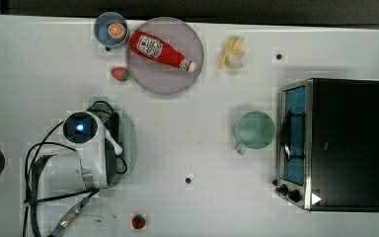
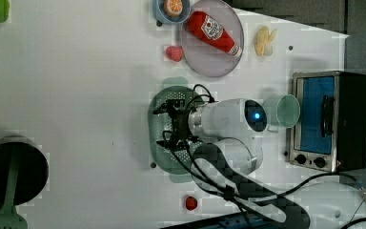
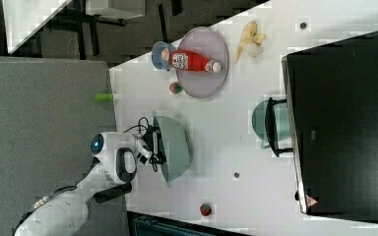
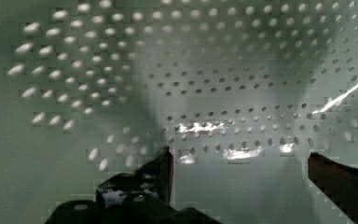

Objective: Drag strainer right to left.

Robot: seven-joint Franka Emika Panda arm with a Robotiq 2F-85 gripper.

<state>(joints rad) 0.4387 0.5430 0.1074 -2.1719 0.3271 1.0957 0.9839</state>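
A: Inside the strainer (image 2: 164, 126), which lies on the white tabletop (image 2: 76, 95) near the left view's middle, the hand (image 2: 170, 125) is seen lowered over the perforated floor. The fingers (image 4: 161, 165) are held wide apart, and nothing is gripped between them.

B: Why would the hand be placed inside the basket rather than clamped on the rim?

A: A drag is asked for, not a lift. It is judged that the spread fingers are meant to bear on the floor or an inner wall, so the strainer can be pushed along the tabletop. Whether the fingertips are touching the plastic cannot be told.

B: What is found around the strainer?

A: A grey plate (image 2: 209, 64) carrying a ketchup bottle (image 2: 213, 31) is seen nearer the left view's top edge, with a strawberry (image 2: 174, 53) just beside it. A mint-green mug (image 2: 283, 110) stands in front of a toaster oven (image 2: 329, 119) by the left view's right edge, well apart from the basket. A second strawberry (image 2: 191, 203) lies near the left view's bottom edge.

B: Is anything judged to be at risk?

A: With the hand pressing off-centre, the light basket could be turned or tipped instead of sliding. Toward the left view's left edge the tabletop is largely bare.
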